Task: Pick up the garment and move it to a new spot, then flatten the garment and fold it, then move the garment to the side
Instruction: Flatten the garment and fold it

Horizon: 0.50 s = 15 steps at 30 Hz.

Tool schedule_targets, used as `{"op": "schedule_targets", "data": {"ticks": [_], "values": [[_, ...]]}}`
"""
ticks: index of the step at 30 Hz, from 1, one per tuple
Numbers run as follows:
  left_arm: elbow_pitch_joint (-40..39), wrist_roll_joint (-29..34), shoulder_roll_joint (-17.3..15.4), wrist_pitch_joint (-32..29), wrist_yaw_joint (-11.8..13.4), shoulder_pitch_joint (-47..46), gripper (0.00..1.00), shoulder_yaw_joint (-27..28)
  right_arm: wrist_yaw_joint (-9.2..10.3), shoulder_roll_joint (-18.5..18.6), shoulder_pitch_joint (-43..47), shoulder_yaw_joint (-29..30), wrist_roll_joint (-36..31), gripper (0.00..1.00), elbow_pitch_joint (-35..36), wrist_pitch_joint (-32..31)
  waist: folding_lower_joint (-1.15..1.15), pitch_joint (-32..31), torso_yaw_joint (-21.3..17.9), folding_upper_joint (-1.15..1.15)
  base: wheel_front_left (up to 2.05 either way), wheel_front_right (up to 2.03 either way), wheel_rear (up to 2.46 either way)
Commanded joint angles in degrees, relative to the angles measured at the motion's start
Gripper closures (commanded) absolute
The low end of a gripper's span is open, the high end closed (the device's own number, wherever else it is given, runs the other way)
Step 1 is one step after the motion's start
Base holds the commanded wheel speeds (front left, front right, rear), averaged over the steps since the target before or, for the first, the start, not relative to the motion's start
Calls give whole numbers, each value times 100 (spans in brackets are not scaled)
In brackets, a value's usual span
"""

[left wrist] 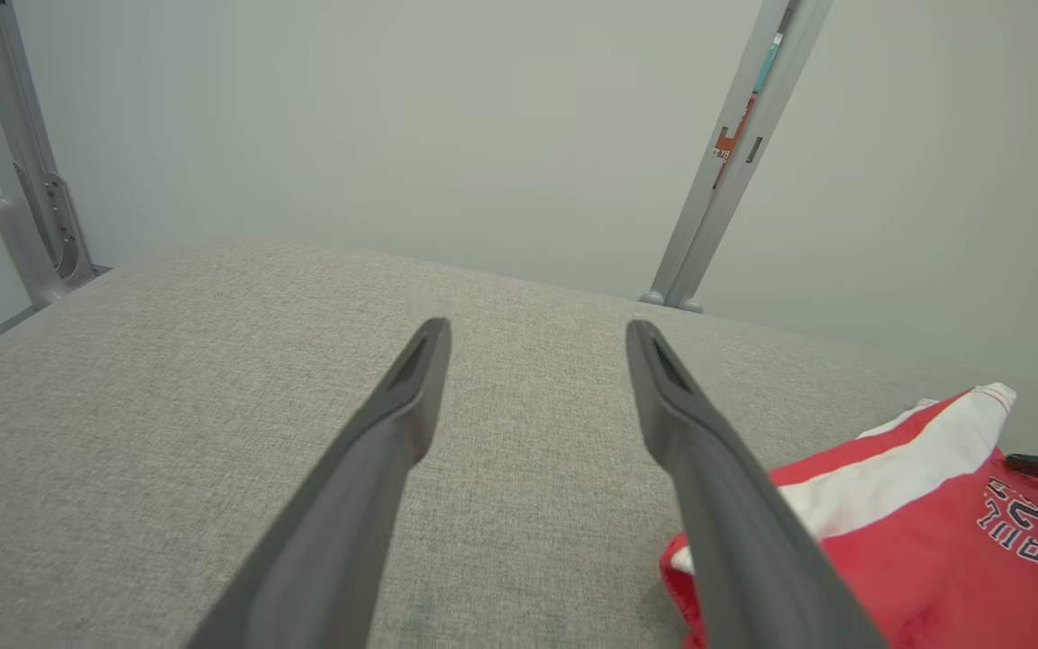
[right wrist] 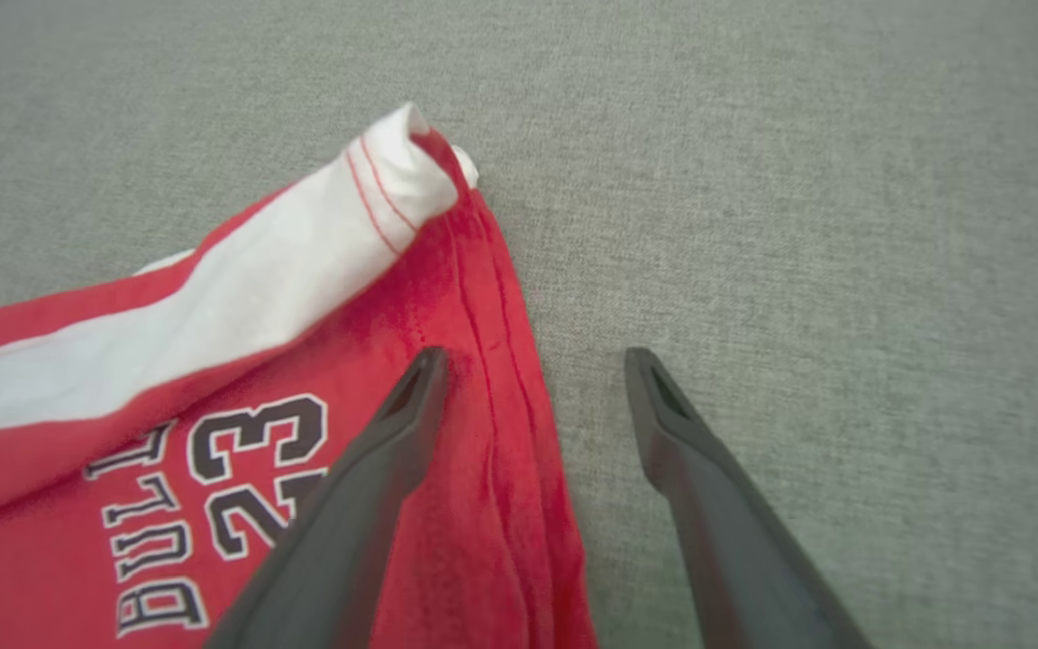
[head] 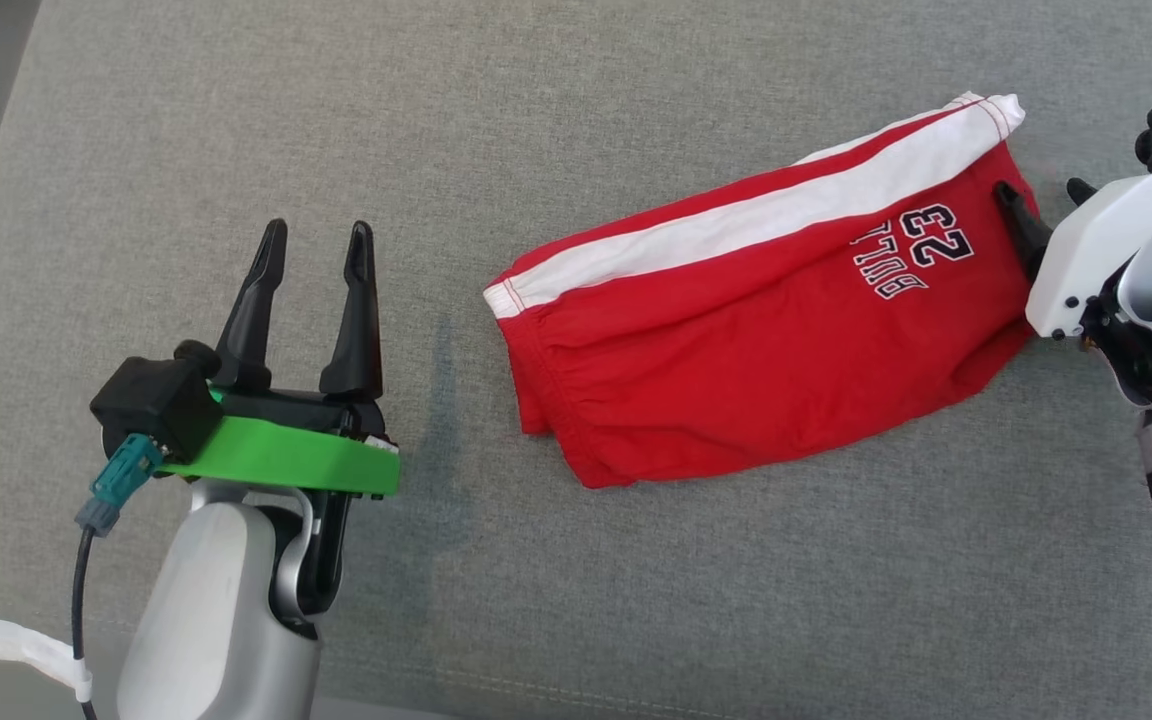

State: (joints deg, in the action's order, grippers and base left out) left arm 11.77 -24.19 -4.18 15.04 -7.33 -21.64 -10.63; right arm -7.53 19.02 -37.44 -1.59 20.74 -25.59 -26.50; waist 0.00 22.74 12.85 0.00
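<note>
1. Shorts (head: pixel 766 330): red with a white stripe, lying folded right of centre in the head view on the grey surface (head: pixel 636 100).
2. Left gripper (head: pixel 318 228): lower left of the frame, fingers spread wide, holding nothing, well apart from the shorts.
3. Right gripper (head: pixel 1040 188): at the right edge, fingers spread wide across the shorts' right hem, one over red cloth, one over bare surface. I cannot tell whether they touch.

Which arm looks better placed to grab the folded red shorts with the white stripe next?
Probably the right. The open right gripper straddles the hem of the red shorts, one finger over cloth, one over the grey fabric surface. The open left gripper sits apart from them.
</note>
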Motion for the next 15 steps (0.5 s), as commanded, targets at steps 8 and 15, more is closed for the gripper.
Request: {"op": "schedule_targets", "data": {"ticks": [8, 15], "values": [[-35, -62, 56, 14, -24, -14, 0, -24, 7, -246, -35, -125, -70, 0, -684, 58, 0, 121, 177, 0, 0, 0, 0], [40, -122, 23, 15, -25, 41, 0, -62, 4, -244, 277, -471, -163, 100, -829, 114, 0, 39, 128, 0, 0, 0, 0]]}}
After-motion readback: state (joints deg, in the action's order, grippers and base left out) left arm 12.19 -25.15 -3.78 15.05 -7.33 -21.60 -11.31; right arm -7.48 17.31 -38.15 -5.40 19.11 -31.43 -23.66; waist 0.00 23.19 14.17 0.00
